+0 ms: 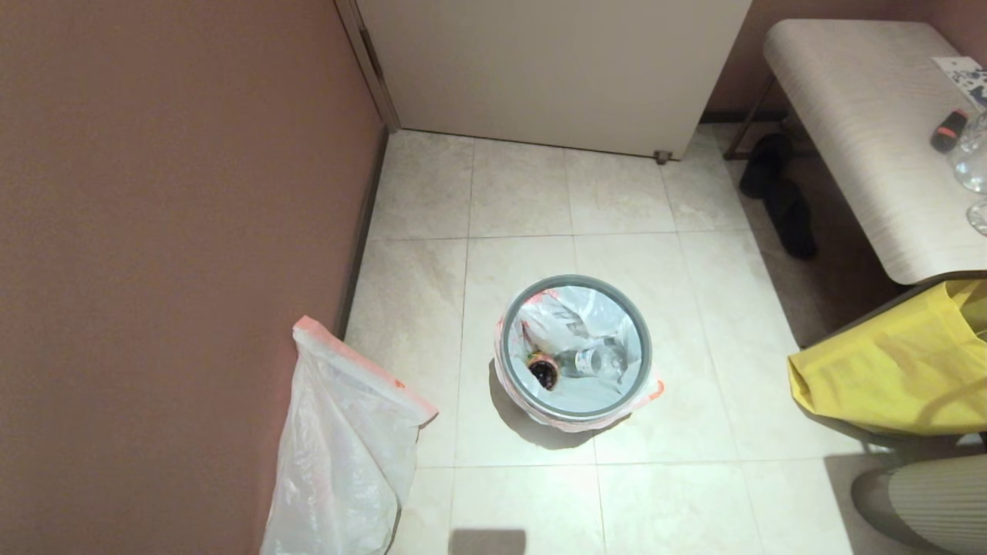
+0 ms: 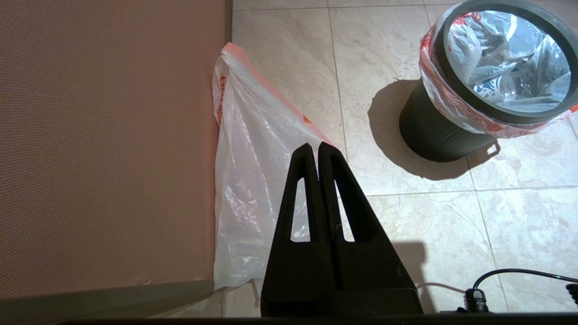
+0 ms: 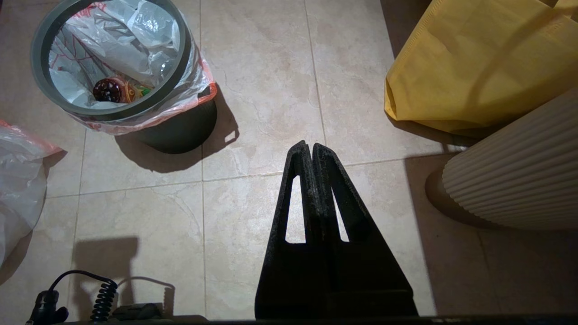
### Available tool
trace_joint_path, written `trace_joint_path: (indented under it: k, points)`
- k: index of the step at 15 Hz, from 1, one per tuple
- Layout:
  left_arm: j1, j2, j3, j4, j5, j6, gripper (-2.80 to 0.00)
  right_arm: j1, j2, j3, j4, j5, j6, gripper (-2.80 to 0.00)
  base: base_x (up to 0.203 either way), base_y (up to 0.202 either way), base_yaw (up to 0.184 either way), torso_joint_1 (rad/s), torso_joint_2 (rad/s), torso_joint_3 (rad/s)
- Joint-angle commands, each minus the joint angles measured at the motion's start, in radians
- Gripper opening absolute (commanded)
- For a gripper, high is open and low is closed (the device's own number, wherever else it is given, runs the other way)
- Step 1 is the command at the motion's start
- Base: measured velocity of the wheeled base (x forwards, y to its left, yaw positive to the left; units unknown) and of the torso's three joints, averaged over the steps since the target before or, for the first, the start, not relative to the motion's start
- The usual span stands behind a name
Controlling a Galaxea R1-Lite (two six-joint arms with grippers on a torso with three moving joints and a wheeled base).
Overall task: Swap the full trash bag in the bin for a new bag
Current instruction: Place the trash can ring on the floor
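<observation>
The bin (image 1: 574, 412) (image 2: 433, 131) (image 3: 180, 131) stands mid-floor, a small black bucket with a grey hoop rim (image 1: 648, 351). Inside it sits the full trash bag (image 1: 578, 339) (image 2: 501, 45) (image 3: 117, 49), its pink-red hem folded over the rim, a clear bottle (image 1: 597, 361) and dark round cup (image 1: 543, 372) (image 3: 108, 89) showing. The new bag (image 1: 347, 455) (image 2: 257, 180) (image 3: 18, 180) leans limp against the left wall. My left gripper (image 2: 314, 146) hovers shut and empty above the new bag. My right gripper (image 3: 306, 145) hangs shut and empty over bare tiles, nearer me than the bin.
A big yellow bag (image 1: 894, 370) (image 3: 478, 63) sits at the right beside a ribbed pale column (image 1: 925, 501) (image 3: 519, 171). A bench (image 1: 871, 131) with small items stands back right, dark slippers (image 1: 779, 193) under it. A white door (image 1: 555, 69) closes the far side; the brown wall (image 1: 170, 231) runs along the left.
</observation>
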Motion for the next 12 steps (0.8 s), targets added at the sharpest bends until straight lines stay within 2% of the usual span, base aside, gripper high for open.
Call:
trace_joint_path:
  k: [1, 10, 12]
  points:
    - [0.0, 0.001, 0.0, -0.001, 0.0, 0.0, -2.8, 0.0, 0.001, 0.0, 0.0, -0.001, 0.001, -2.8, 0.0, 0.0, 0.0, 0.0, 0.0, 0.0]
    - [0.0, 0.001, 0.0, -0.001, 0.0, 0.0, -2.8, 0.0, 0.001, -0.002, 0.002, -0.002, -0.003, -2.8, 0.0, 0.0, 0.0, 0.0, 0.0, 0.0]
    - [0.0, 0.001, 0.0, -0.001, 0.0, 0.0, -2.8, 0.0, 0.002, -0.056, 0.02, -0.003, -0.008, -2.8, 0.0, 0.0, 0.0, 0.0, 0.0, 0.0]
